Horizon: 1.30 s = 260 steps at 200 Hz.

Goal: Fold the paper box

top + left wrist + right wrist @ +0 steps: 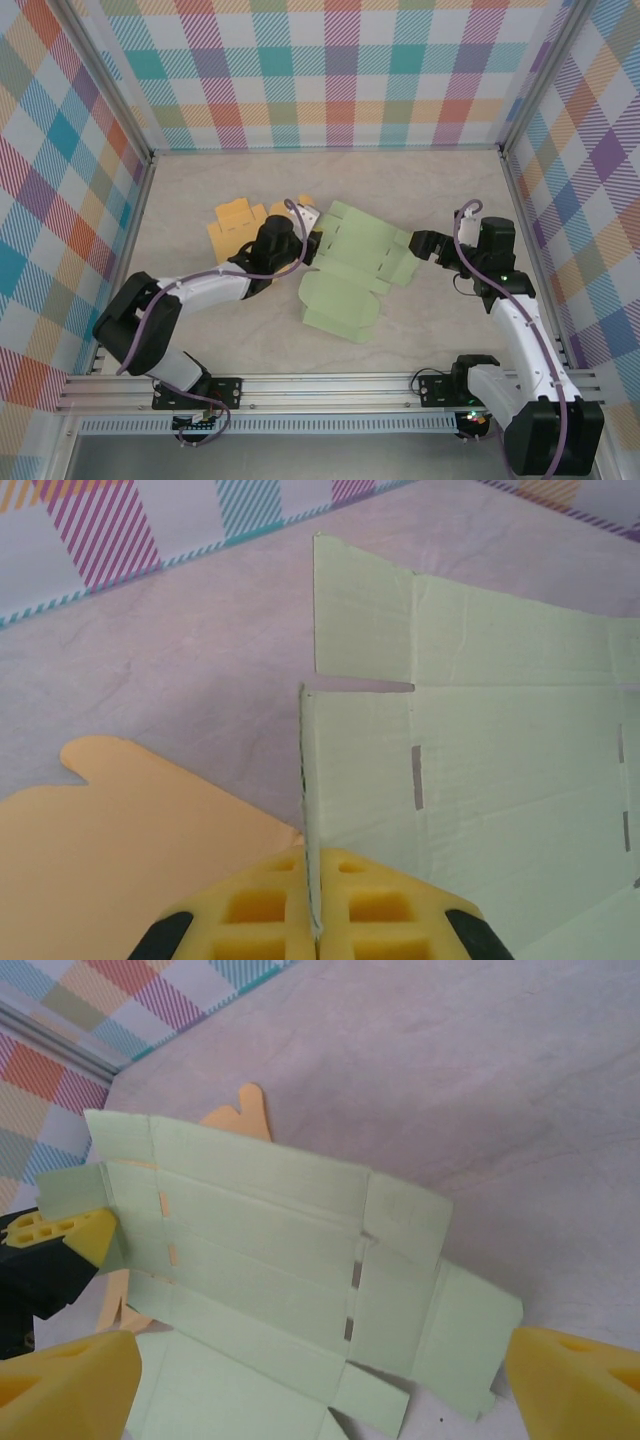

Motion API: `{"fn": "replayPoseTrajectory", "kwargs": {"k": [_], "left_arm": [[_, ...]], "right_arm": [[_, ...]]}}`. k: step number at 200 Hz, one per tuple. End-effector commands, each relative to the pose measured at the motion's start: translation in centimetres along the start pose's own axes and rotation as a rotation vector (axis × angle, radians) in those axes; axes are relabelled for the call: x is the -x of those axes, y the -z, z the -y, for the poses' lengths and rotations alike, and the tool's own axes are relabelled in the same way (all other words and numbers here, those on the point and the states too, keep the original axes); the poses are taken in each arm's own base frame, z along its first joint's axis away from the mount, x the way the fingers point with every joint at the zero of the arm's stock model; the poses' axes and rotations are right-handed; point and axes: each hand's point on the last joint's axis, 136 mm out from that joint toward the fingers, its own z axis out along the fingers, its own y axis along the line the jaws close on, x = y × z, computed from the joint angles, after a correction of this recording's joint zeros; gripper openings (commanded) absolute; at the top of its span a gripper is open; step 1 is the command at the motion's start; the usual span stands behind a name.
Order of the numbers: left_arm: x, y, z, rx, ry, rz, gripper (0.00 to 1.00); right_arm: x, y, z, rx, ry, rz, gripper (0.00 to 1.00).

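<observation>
The paper box is a flat light-green cardboard blank (350, 265) lying unfolded in the middle of the table. My left gripper (306, 236) is at its left end, shut on a small side flap (309, 800) that stands up edge-on between the yellow pads (250, 910). The rest of the blank (500, 740) slopes down to the right of that flap. My right gripper (420, 245) hovers over the blank's right end, open. Its yellow fingertips (575, 1380) stand wide apart, with the green panels (270, 1250) below and between them, untouched.
An orange paper blank (235, 225) lies flat just left of the green one, partly under my left arm, and shows as the orange sheet (130, 850) beside the pads. Checked walls with metal rails (150, 155) enclose the table. Bare tabletop lies behind and in front of the blanks.
</observation>
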Motion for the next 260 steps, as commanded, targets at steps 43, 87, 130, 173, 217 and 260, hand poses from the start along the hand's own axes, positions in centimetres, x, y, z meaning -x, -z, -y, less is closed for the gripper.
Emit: {"fn": "replayPoseTrajectory", "kwargs": {"k": [43, 87, 130, 173, 217, 260], "left_arm": [[3.2, 4.2, 0.2, -0.092, -0.085, 0.179, 0.0], [3.7, 4.9, 0.2, -0.111, -0.074, 0.195, 0.0], [4.1, 5.2, 0.2, -0.111, -0.073, 0.202, 0.0], [4.2, 5.3, 0.6, -0.136, -0.065, 0.203, 0.0], [4.4, 5.4, 0.4, -0.123, -0.062, 0.205, 0.0], [4.3, 5.3, 0.2, -0.115, -0.061, 0.198, 0.0]], "right_arm": [[-0.8, -2.2, -0.5, 0.139, 0.048, -0.024, 0.84], [-0.9, -3.8, -1.6, 0.274, 0.038, -0.048, 0.85], [-0.5, -5.1, -1.8, 0.335, 0.029, -0.067, 0.85], [-0.1, -6.1, -1.5, 0.355, 0.026, -0.061, 0.82], [-0.3, -7.1, -2.4, 0.405, 0.029, -0.089, 0.67], [-0.8, -7.4, -3.1, 0.401, 0.053, -0.083, 0.33]]}}
